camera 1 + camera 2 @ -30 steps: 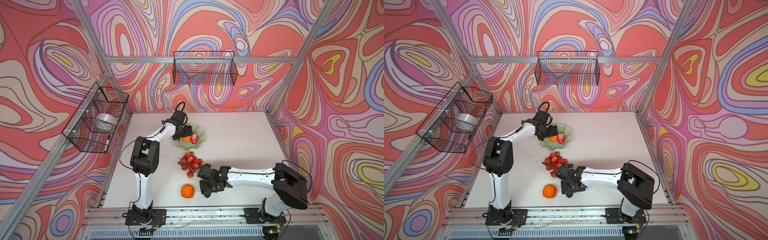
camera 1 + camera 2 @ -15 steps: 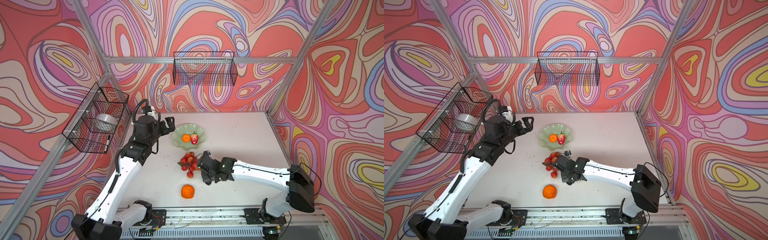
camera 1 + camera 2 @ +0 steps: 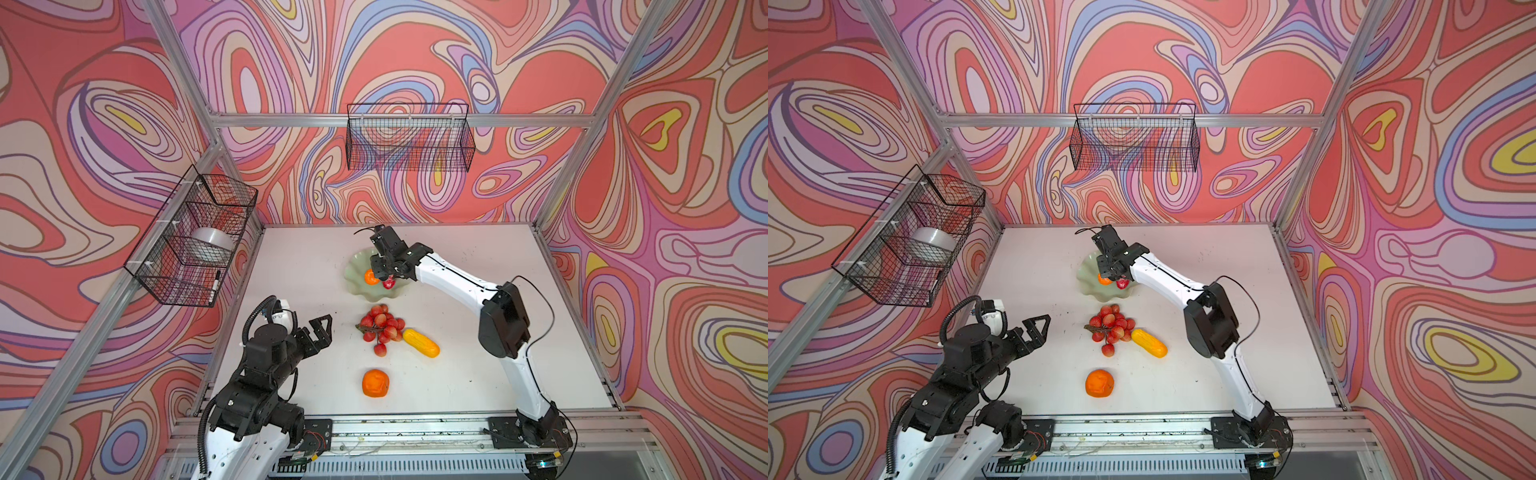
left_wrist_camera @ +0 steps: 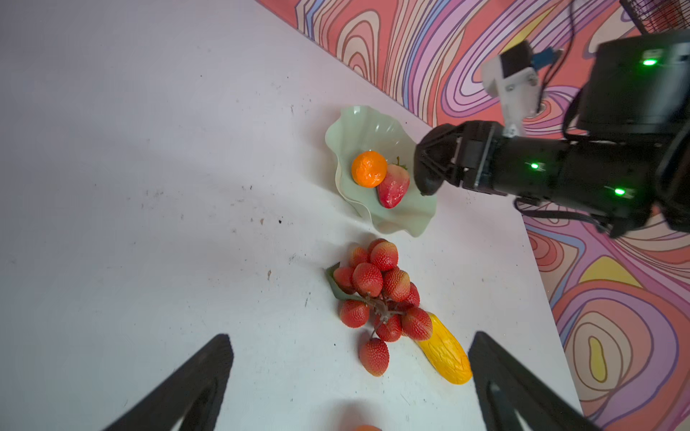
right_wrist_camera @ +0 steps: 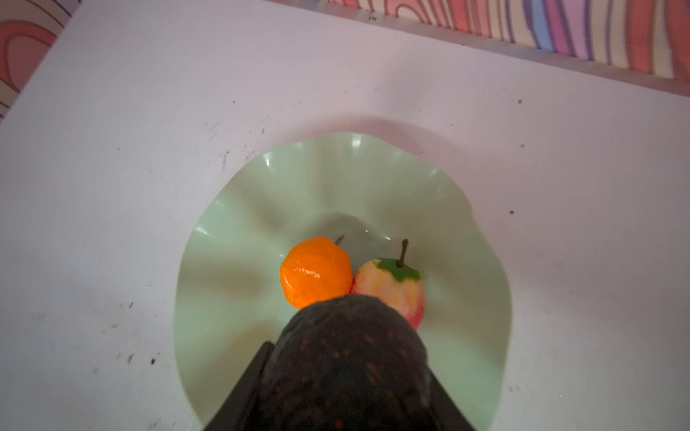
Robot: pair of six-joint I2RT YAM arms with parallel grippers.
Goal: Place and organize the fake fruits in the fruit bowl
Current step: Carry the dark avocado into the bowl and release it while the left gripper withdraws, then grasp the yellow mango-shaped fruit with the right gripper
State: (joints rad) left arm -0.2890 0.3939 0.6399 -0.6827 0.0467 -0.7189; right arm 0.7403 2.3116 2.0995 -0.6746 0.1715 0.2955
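The bowl (image 3: 356, 272) sits on the worktop (image 3: 478, 374), toward the back and about midway across. In it lie an orange (image 4: 369, 168) on the left and a strawberry (image 4: 392, 186) on the right, touching. The right jaws reach in from the right and hold an avocado (image 5: 347, 354) over the bowl, close above those two. In front of the bowl lies the bunch (image 3: 382, 328). Just right of it is the oblong piece (image 3: 421, 343), its back end seemingly touching the bunch. The second orange (image 3: 375, 383) lies nearer the front edge, apart from both. The left jaws hang at the front left, well left of the bunch. One basket (image 3: 409, 141) hangs on the back wall. Another (image 3: 195, 237) on the left wall holds a round thing (image 3: 210, 245).
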